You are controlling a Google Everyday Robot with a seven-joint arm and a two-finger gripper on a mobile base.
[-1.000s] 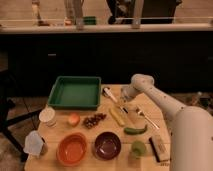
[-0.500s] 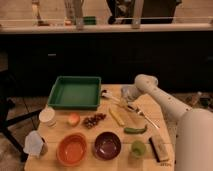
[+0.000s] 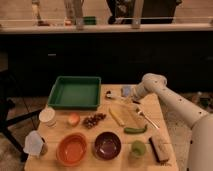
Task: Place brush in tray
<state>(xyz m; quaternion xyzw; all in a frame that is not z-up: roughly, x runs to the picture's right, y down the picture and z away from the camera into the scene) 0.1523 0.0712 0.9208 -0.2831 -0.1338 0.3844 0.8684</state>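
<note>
gripper (image 3: 125,92) by brush (image 3: 113,95), rt of tray (image 3: 75,92) | arm (image 3: 170,97) elbow shifted rt vs earlier | grip state: holding brush

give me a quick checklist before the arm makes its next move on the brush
1. Brush located: ok. The brush is in the gripper, just right of the tray.
2. Gripper near the brush: ok. The gripper is low at the brush's right end.
3. Brush held: ok.
4. Room in the tray: ok. Nothing shows on its floor.
5. Way to the tray: ok. Nothing stands between brush and tray.
6. Right item targeted: ok. The fork lies nearer the front, apart from the gripper.
</note>
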